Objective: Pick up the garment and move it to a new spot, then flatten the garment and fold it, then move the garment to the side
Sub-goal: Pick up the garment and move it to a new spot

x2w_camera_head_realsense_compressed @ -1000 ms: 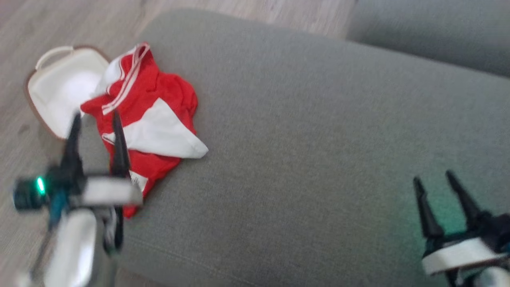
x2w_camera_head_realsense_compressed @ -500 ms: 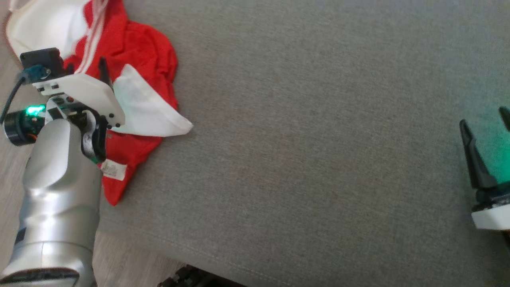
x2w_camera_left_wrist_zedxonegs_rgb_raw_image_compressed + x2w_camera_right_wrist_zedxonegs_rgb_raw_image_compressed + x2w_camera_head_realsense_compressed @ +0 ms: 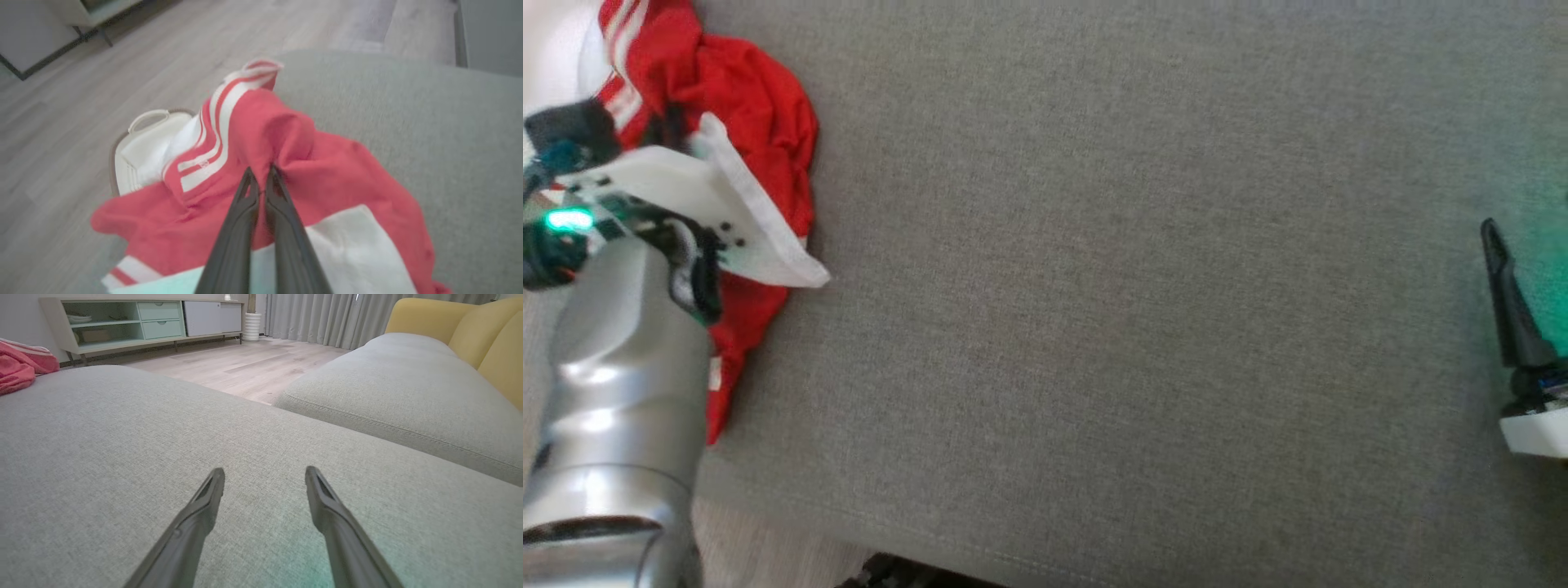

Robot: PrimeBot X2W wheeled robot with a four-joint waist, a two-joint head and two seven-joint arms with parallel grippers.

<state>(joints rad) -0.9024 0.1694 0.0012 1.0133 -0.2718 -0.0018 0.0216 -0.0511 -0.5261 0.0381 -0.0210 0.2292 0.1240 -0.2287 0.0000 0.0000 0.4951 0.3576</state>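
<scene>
Here the left jaws pinch the garment (image 3: 335,171).

Left gripper (image 3: 260,173) goes from wide open beside the garment (image 3: 347,171) to pinched tight on a red fold by its striped edge. Arm now reaches over the cloth, and the fold bunches up at the tips. Head view has shifted (garment's slide toward the corner is camera motion).

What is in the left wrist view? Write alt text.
The left gripper is shut on a bunched fold of the red garment with white stripes, lying on a grey cushion. Behind it, a white container sits on the wood floor.
</scene>
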